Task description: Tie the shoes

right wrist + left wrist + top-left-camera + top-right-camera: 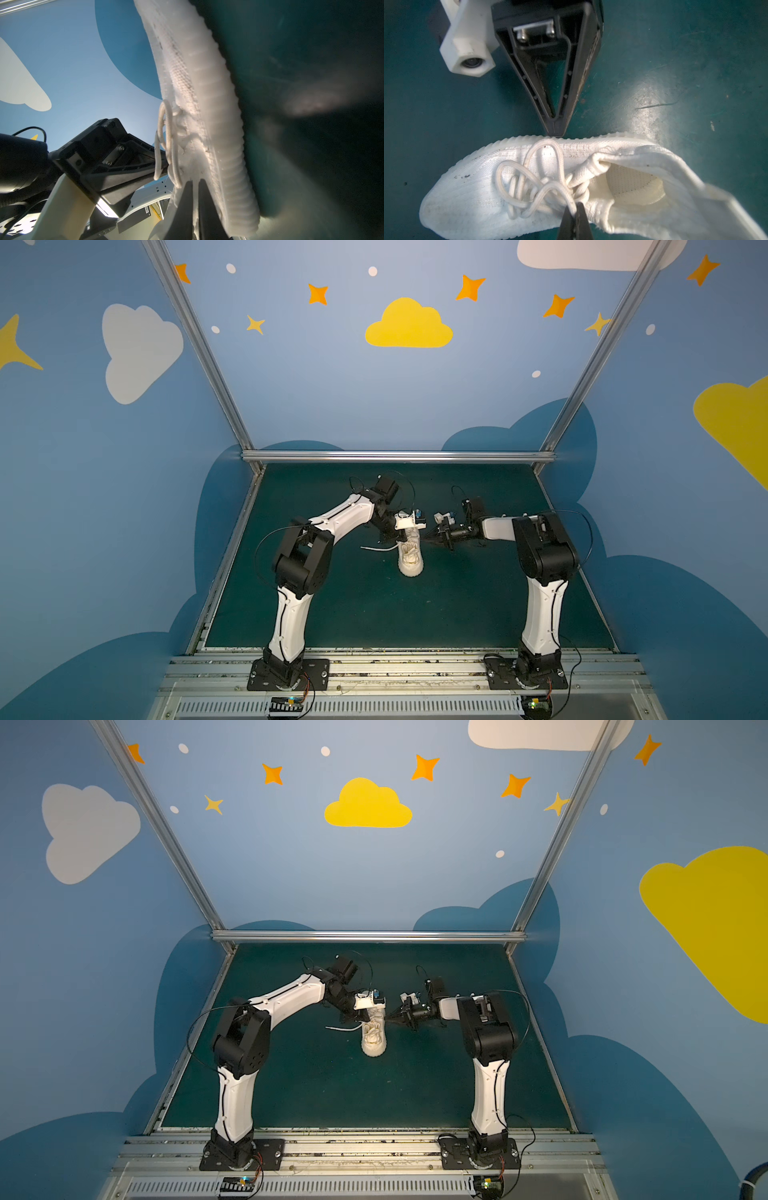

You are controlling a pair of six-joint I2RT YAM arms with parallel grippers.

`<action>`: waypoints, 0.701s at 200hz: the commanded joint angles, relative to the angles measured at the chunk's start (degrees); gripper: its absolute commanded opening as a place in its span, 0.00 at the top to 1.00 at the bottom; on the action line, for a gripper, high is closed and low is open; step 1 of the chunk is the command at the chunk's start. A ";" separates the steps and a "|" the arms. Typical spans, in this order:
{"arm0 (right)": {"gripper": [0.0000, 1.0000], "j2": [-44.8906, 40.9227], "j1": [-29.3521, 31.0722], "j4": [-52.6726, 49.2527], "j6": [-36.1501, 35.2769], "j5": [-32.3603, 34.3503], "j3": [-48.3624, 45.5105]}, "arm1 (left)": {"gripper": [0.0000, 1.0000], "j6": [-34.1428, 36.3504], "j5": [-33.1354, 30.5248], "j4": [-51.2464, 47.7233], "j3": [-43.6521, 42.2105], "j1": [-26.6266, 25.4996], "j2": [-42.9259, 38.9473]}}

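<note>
- Mid-mat, between the two arms, the shoe (410,556) stands on its sole on the green mat (374,614), toe pointing toward the arm bases.
- Its laces (517,187) are crossed and twisted at the tongue, with slack loops over the upper. One loose end trails onto the mat on the left arm's side.
- Left gripper (575,209): clenched on a lace strand beside the twist, as seen in the left wrist view.
- Right gripper (554,133): tips drawn together against the shoe's side at the sole edge, just beside the top of a loop. Whether a strand is caught cannot be told.
- Judgement: the bow is being formed and is not yet tightened.
- Next move calls for a confirmed hold on the right-hand loop, then an even outward pull from both sides. An uneven pull could drag or tip the shoe.
</note>
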 commanded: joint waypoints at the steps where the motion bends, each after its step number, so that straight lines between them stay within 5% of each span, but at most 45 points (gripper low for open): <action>1: 0.90 2.26 0.69 3.57 1.75 -0.54 -0.16 | 0.97 -0.46 0.84 -1.31 -0.41 -0.10 0.49; 140: 0.90 0.50 2.49 19.21 10.81 -5.72 -1.66 | 0.97 -1.23 1.24 -0.92 -0.85 -0.04 0.77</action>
